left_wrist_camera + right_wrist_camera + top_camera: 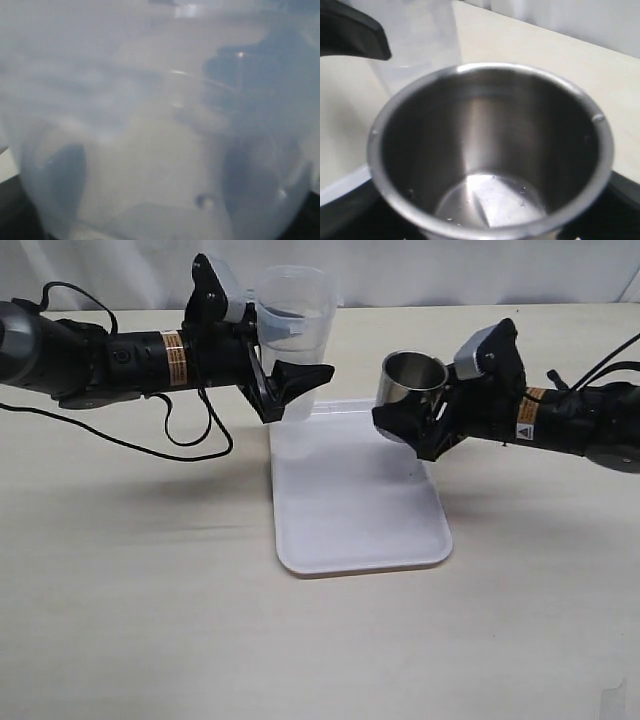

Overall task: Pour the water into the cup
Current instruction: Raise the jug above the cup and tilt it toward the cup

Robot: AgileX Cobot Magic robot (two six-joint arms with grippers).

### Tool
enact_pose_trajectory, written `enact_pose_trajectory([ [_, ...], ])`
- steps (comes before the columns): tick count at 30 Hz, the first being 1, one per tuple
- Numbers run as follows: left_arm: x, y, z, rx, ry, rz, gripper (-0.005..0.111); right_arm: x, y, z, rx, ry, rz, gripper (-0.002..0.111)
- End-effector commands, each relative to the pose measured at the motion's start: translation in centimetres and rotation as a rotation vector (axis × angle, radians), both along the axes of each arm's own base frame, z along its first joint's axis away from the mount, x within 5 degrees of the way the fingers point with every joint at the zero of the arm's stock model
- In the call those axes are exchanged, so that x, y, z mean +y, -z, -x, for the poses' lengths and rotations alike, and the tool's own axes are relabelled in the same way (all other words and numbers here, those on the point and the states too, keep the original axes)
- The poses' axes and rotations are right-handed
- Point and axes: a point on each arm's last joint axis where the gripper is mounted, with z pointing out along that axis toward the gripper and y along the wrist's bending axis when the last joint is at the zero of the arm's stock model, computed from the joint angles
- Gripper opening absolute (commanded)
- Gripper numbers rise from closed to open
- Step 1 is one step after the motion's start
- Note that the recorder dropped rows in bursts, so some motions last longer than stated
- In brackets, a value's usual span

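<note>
My right gripper (pixel 415 420) is shut on the shiny steel cup (pixel 413 380) and holds it upright above the tray's far right part. In the right wrist view the cup (pixel 485 115) fills the frame. A thin film of clear water (pixel 492 200) with small droplets lies on its bottom. My left gripper (pixel 290 365) is shut on a tall translucent plastic container (pixel 293 310), held about upright over the tray's far left corner, a short gap left of the cup. The container (pixel 150 115) fills the left wrist view; any water in it is not discernible.
A white rectangular tray (pixel 350 510) lies on the beige table (pixel 140 590) below both grippers. A black cable (pixel 190 435) hangs from the left arm. The container (pixel 415 45) and a left finger (pixel 355 32) show beyond the cup.
</note>
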Motion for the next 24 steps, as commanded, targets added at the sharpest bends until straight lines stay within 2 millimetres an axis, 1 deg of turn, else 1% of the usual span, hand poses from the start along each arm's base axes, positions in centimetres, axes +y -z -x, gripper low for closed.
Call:
enact_pose_trajectory([
  [1,-0.2,-1.7,-0.9,-0.043,-0.033,0.028,0.0,-0.7,-0.6,0.2,-0.024,-0.008,-0.038,0.004],
  [4,-0.5,-1.9,-1.3,-0.054,-0.048,0.005,0.0,0.3,-0.7,0.8,-0.058,-0.112,-0.022,0.004],
  [8,-1.5,-2.3,-1.6,-0.072,-0.06,-0.042,0.0,1.4,-0.6,1.1,-0.071,-0.146,-0.004,0.004],
  [15,-3.8,-2.4,-1.4,-0.111,-0.066,-0.16,0.0,1.5,-0.8,1.0,-0.077,-0.145,-0.012,0.004],
  [24,-5.3,-3.4,-1.9,-0.184,-0.093,-0.245,0.0,1.5,-0.8,1.0,-0.077,-0.145,-0.012,0.004],
])
